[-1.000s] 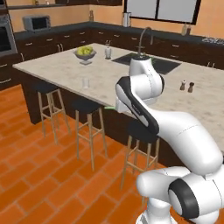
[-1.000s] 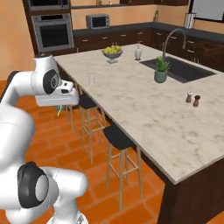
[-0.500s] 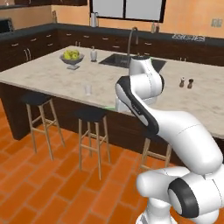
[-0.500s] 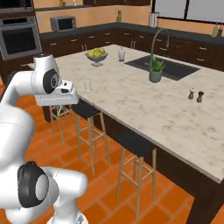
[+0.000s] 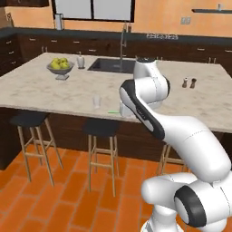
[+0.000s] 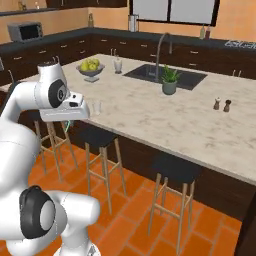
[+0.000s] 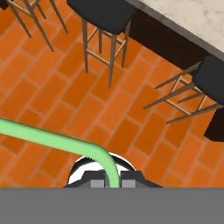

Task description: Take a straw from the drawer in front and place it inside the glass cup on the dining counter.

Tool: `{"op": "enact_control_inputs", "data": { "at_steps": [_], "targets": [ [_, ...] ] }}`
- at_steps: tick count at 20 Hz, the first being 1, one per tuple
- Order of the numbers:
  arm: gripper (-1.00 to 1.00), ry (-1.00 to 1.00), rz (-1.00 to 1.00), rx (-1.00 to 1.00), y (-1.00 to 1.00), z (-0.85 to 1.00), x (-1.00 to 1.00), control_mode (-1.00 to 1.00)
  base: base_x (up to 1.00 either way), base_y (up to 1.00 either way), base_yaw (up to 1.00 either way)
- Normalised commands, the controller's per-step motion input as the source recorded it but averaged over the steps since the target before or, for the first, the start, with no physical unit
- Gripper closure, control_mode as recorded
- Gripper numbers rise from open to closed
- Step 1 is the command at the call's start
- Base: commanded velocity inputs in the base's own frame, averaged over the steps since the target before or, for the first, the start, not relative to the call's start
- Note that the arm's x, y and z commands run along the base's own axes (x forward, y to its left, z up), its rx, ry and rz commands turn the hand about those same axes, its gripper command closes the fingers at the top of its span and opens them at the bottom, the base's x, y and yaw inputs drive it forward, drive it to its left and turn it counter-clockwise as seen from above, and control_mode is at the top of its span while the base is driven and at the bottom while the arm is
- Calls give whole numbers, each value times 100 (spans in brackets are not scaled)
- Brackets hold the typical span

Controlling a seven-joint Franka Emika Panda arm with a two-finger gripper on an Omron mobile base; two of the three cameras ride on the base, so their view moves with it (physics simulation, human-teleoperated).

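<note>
- One straw is what I'm carrying, clamped between my fingertips in the hand view, its green length arcing off to the left over the orange tile floor.
- My gripper is clenched on the straw's bent end; from the left base view a short green sliver pokes out beside my wrist, right at the dining counter edge.
- The whole picture has swung since half a second ago: my base is driving, so the island has slid across both base views. The things on it haven't moved; my cameras have.
- What that buys me: the glass cup now stands just left of my wrist in the left base view, near the counter's front edge. In the right base view it sits just past my hand.
- The fruit bowl and the salt and pepper shakers stand well away from the cup, so they won't crowd me.
- Below my hand are the bar stools, so I'm short of the countertop, I judge.
- Next, as I read it: lift over the edge, tip the straw upright, line it up with the cup's mouth.
</note>
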Motion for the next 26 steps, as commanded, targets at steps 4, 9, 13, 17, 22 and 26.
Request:
{"op": "enact_control_inputs", "data": {
  "at_steps": [4, 9, 13, 17, 22, 26],
  "targets": [
    [100, 0, 0, 0, 0, 0, 0, 100, 32, 100, -45],
    [100, 0, 0, 0, 0, 0, 0, 100, 33, 97, -46],
    [100, 0, 0, 0, 0, 0, 0, 100, 35, 62, -44],
    [100, 0, 0, 0, 0, 0, 0, 100, 47, 53, -42],
    [100, 0, 0, 0, 0, 0, 0, 100, 57, 62, -32],
    [100, 0, 0, 0, 0, 0, 0, 100, 66, 65, -13]
  ]
}}
